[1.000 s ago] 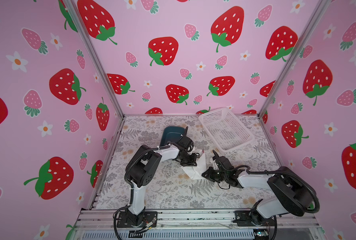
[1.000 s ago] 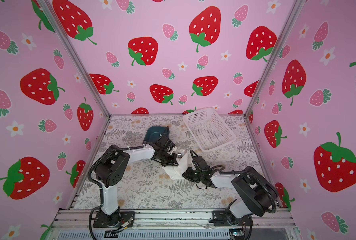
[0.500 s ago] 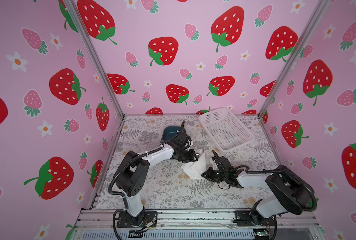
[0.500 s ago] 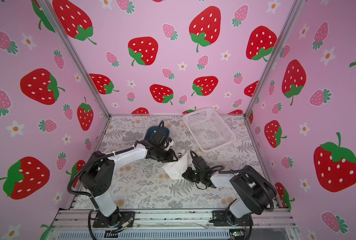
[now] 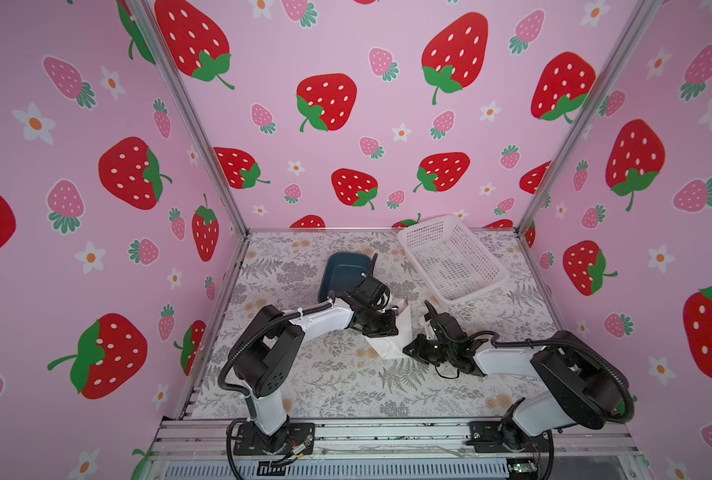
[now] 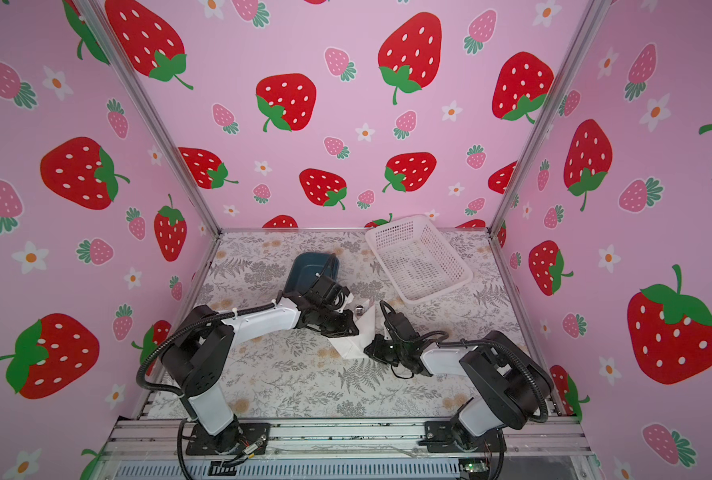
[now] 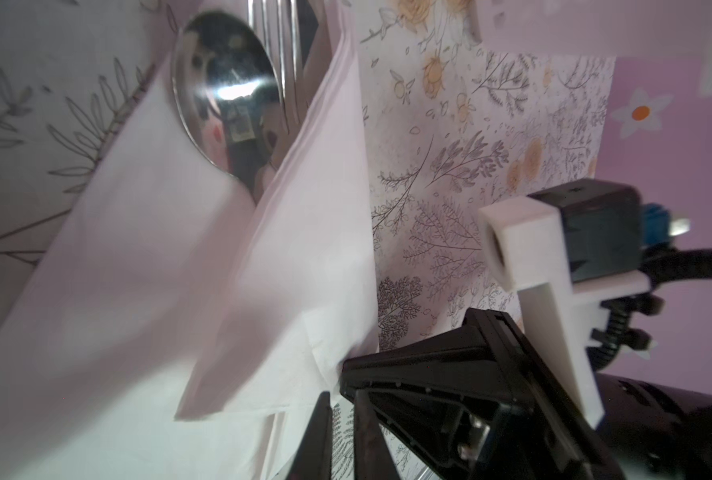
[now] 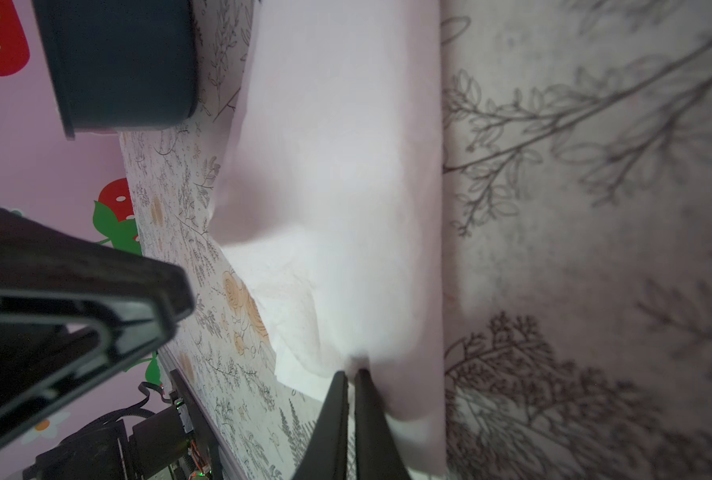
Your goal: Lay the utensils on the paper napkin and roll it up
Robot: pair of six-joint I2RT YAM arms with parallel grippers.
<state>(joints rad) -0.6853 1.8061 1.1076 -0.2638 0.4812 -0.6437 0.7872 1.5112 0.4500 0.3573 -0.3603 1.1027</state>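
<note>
The paper napkin (image 5: pixel 390 338) (image 6: pixel 356 338) lies folded around the utensils mid-table in both top views. The spoon bowl (image 7: pixel 225 95) and fork tines (image 7: pixel 287 37) poke out of its far end; I cannot make out the knife. My left gripper (image 7: pixel 341 395) (image 5: pixel 392 328) is at the napkin's left edge. Its fingers stand a narrow slit apart with tablecloth showing between them, and any pinched paper is hidden. On the napkin's right side, my right gripper (image 8: pixel 352 372) (image 5: pixel 408 348) is shut on a fold of paper.
A dark blue tub (image 5: pixel 346 272) sits just behind the left wrist. At the back right stands a white perforated basket (image 5: pixel 449 257). The two grippers are close together over the napkin. Pink strawberry walls enclose the floral tablecloth (image 5: pixel 337 374).
The left arm has moved its elbow out to the left, with its gripper staying at the napkin. The right arm has held still.
</note>
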